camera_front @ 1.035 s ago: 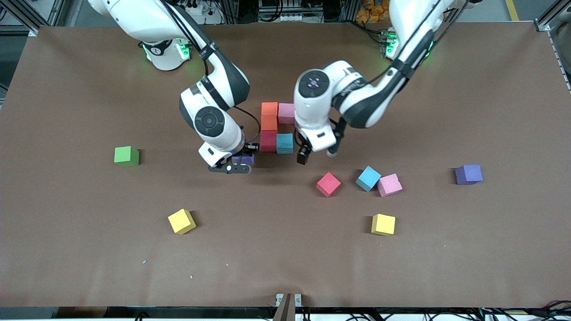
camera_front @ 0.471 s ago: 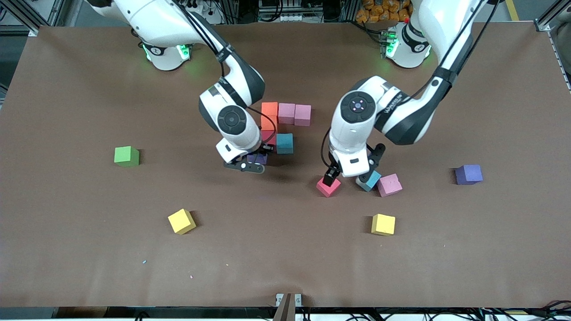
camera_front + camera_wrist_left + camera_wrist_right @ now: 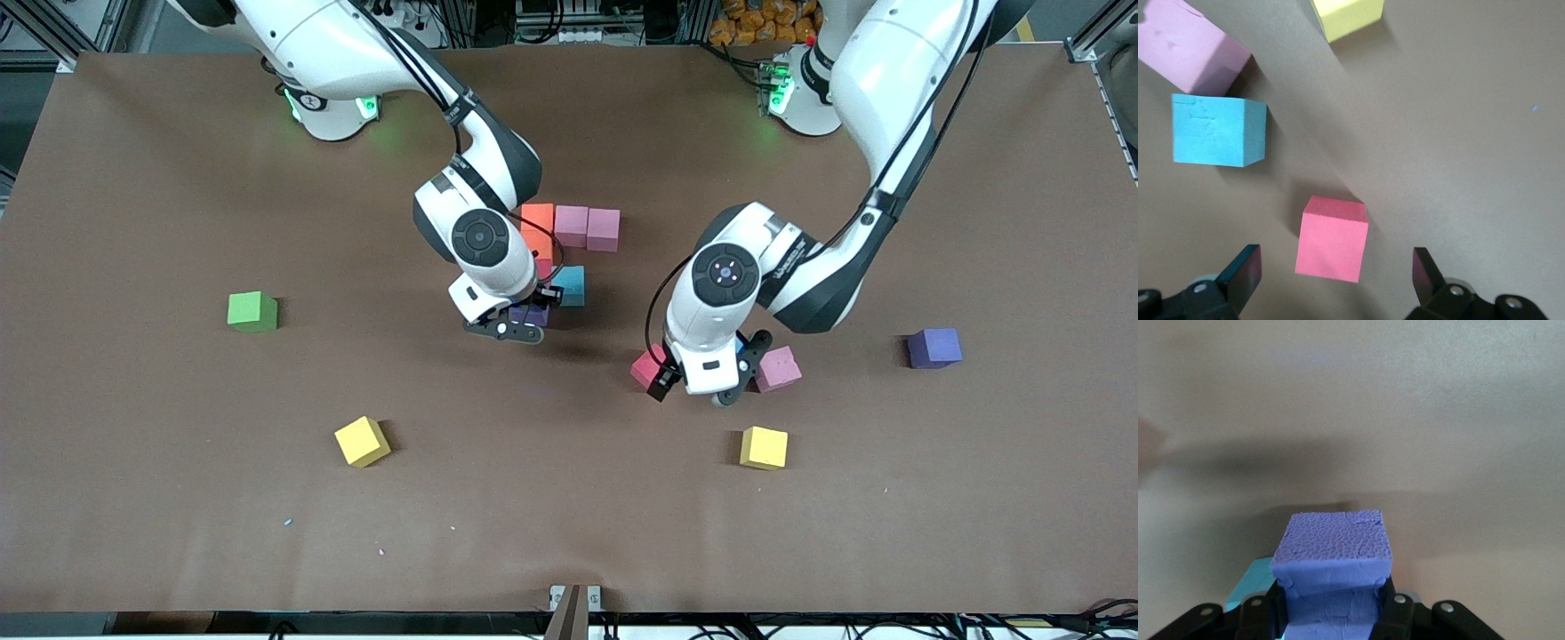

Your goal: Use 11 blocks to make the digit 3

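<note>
Basically the left hand (image 3: 1335,277) hung spread right over the red block (image 3: 1333,238), straddling it, while the right hand (image 3: 524,322) pinched a purple block (image 3: 1333,553) beside the half-built digit.

**Purple cube in my right gripper**

I see the right gripper (image 3: 1331,603) clamped on a purple cube (image 3: 1333,550), one finger (image 3: 1277,610) on each side of it. The cube hangs above the brown table (image 3: 1418,420). A corner of a light blue cube (image 3: 1250,585) peeks out below it.
</note>
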Tool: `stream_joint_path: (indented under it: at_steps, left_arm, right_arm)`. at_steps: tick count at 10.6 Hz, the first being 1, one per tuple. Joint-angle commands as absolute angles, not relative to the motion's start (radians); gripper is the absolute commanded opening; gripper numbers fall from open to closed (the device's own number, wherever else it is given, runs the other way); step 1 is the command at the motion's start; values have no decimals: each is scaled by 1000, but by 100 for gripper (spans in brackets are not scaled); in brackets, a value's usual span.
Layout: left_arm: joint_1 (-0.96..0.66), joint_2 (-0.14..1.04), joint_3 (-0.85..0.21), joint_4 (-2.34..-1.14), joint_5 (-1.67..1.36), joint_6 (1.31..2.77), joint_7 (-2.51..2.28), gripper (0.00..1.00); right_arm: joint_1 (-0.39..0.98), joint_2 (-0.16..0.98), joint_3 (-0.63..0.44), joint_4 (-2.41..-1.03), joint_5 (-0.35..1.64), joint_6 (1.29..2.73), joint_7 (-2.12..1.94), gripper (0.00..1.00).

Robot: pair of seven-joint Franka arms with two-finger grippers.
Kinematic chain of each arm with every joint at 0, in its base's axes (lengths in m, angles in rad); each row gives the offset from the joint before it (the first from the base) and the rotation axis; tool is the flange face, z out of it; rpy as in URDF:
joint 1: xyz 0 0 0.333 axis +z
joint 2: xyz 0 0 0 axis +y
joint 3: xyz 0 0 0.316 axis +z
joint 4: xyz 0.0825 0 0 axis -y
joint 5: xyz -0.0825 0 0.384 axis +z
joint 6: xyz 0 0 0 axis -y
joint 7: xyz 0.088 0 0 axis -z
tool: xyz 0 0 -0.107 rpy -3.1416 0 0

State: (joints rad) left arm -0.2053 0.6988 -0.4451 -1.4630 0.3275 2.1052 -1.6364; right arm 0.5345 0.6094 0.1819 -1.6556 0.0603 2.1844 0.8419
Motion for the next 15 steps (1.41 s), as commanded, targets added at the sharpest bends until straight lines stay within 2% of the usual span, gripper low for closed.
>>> stream_joint_path:
  at_steps: [1, 7, 15]
  left_arm:
    - [-221, 741, -445, -1422, 314, 2082, -1580, 100]
    - [-222, 819, -445, -1376, 279, 2088, -1508, 100]
    - [-227, 856, -443, -1374, 279, 2089, -1489, 100]
  right_arm:
    - [532, 630, 189, -1631, 41, 2177, 861, 0]
    - [535, 650, 190, -1632, 25, 2212, 856, 0]
    - [535, 678, 193, -1635, -5, 2241, 856, 0]
